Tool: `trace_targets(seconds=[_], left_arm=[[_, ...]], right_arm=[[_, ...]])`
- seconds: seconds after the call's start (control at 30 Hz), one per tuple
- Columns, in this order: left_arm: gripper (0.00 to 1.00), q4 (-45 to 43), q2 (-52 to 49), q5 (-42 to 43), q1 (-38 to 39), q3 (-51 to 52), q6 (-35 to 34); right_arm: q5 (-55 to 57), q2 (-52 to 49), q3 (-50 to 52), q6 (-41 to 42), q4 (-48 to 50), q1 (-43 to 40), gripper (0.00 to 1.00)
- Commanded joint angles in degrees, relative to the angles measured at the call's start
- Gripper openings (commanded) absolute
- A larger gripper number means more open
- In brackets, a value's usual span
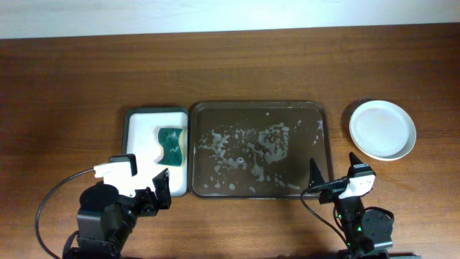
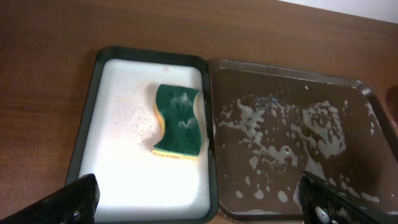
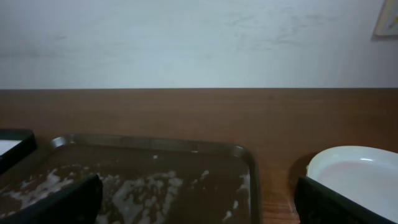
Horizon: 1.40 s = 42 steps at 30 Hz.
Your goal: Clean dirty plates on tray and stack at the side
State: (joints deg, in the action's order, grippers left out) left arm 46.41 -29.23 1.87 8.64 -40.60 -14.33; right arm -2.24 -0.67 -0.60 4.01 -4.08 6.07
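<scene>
A brown wood-grain counter runs back to a pale, bare wall. Nearest the robot, both arms are held well up at the front edge. The left gripper is spread wide over the near corner of a small white tray, holding nothing and touching nothing. The right gripper is just as wide, empty, just off the near right corner of the tray.

Further in, a green scouring sponge with a yellow underside lies loose on the white tray, apart from either gripper. Beside it, rim against rim, the large dark tray carries only patches of foam and water; no plate is on it.

Out to the right, well clear of the tray, the plates sit as one white round on the counter. The top one looks clean; how many lie under it cannot be told.

By this lie of things the wiping and stacking look finished. The next move calls for little: at most a check that the pile is complete
</scene>
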Motion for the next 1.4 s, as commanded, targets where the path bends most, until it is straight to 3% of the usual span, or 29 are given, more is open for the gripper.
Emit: trace_targets(seconds=[0.0, 0.77, 0.87, 1.0, 1.13, 1.27, 1.33, 1.37], left_arm=[[0.99, -0.09, 0.37, -0.39, -0.2, 0.22, 0.5], [0.99, -0.07, 0.44, -0.39, -0.2, 0.22, 0.5], [0.99, 1.05, 2.54, -6.27, -1.07, 1.09, 1.38], [0.99, -11.28, 13.31, -7.08, -3.39, 13.77, 1.38], [0.99, -30.86, 26.4, -7.08, -3.74, 30.36, 1.38], [0.99, -50.69, 28.96, -4.48, -5.14, 40.37, 3.02], [0.99, -48.74, 28.96, 0.17, -5.51, 40.13, 11.37], [1.0, -46.53, 28.96, 0.5, -5.49, 40.13, 12.09]], right_arm=[[0.81, 0.48, 0.28, -0.61, -0.39, 0.33, 0.99], [0.83, 0.48, 0.28, -0.63, -0.39, 0.35, 0.99], [0.83, 0.48, 0.28, -0.63, -0.39, 0.35, 0.99], [0.83, 0.48, 0.28, -0.63, -0.39, 0.35, 0.99], [0.81, 0.48, 0.28, -0.63, -0.39, 0.35, 0.99], [0.81, 0.48, 0.28, -0.63, -0.39, 0.35, 0.99], [0.81, 0.48, 0.28, -0.61, -0.42, 0.35, 0.99], [0.81, 0.48, 0.28, -0.63, -0.39, 0.35, 0.99]])
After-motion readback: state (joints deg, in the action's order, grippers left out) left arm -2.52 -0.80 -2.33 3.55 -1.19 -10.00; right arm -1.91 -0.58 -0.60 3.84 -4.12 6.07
